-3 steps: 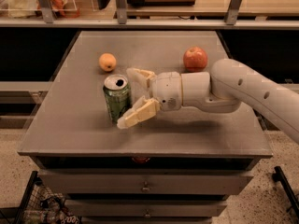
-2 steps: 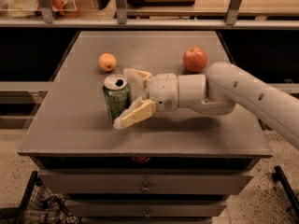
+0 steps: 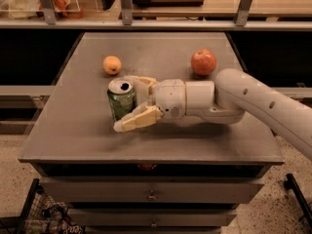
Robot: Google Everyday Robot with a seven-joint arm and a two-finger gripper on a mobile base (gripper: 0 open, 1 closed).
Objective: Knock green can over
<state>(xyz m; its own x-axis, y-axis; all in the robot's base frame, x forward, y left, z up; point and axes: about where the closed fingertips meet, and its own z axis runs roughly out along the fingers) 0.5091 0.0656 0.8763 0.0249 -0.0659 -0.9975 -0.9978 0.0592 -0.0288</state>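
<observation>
The green can [image 3: 120, 99] stands upright on the grey table [image 3: 73, 135], left of centre, its silver top with the pull-tab hole showing. My gripper [image 3: 127, 102] reaches in from the right, low over the table. Its jaws are open and straddle the can: one cream finger [image 3: 136, 119] lies in front of the can, the other finger [image 3: 141, 83] sits behind it. The can's right side is between the fingers. I cannot tell whether the fingers touch it.
An orange fruit [image 3: 112, 65] lies behind the can to the left. A red apple [image 3: 203, 62] lies at the back right, just behind my arm [image 3: 253, 101]. Shelving runs along the back; drawers sit under the table's front edge.
My gripper has slid a little left, so the fingers reach further around the can. The can still stands upright in the same place.
</observation>
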